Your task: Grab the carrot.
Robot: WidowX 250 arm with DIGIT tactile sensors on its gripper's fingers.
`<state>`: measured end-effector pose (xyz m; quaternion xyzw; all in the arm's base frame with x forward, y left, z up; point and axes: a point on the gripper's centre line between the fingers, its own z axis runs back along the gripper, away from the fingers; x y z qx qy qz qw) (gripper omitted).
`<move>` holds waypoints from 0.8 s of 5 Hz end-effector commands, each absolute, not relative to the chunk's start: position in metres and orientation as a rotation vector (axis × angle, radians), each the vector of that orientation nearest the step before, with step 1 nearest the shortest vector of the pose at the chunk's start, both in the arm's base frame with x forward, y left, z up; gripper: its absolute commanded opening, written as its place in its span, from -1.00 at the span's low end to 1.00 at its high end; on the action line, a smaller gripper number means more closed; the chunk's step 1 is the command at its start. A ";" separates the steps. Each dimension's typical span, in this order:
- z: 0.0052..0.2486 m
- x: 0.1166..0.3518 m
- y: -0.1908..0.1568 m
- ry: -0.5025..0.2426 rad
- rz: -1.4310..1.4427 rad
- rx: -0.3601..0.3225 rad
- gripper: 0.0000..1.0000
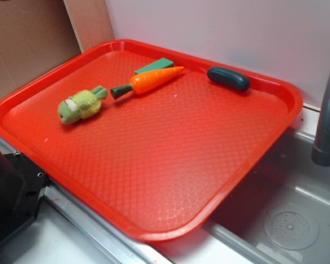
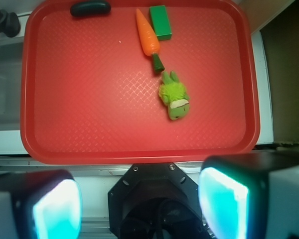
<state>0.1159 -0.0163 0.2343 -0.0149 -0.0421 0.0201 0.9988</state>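
At far end of red tray point(image 2: 50, 124): carrot point(image 2: 147, 34), beside green block point(image 2: 161, 22), well ahead of fingers point(image 2: 57, 209). Long axis running away, stem nearest. Fingers apart, empty.

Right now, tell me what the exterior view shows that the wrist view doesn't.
Exterior only: the sink drain to the right of the tray. Wrist only: the open gripper, its glowing fingers wide apart below the tray. Both: the red tray, the carrot, the green block, the dark cucumber and the plush toy.
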 end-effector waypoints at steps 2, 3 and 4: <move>0.227 0.129 -0.006 -0.080 0.071 -0.014 1.00; 0.217 0.142 0.008 -0.088 0.087 0.007 1.00; 0.206 0.154 0.017 -0.131 0.126 0.033 1.00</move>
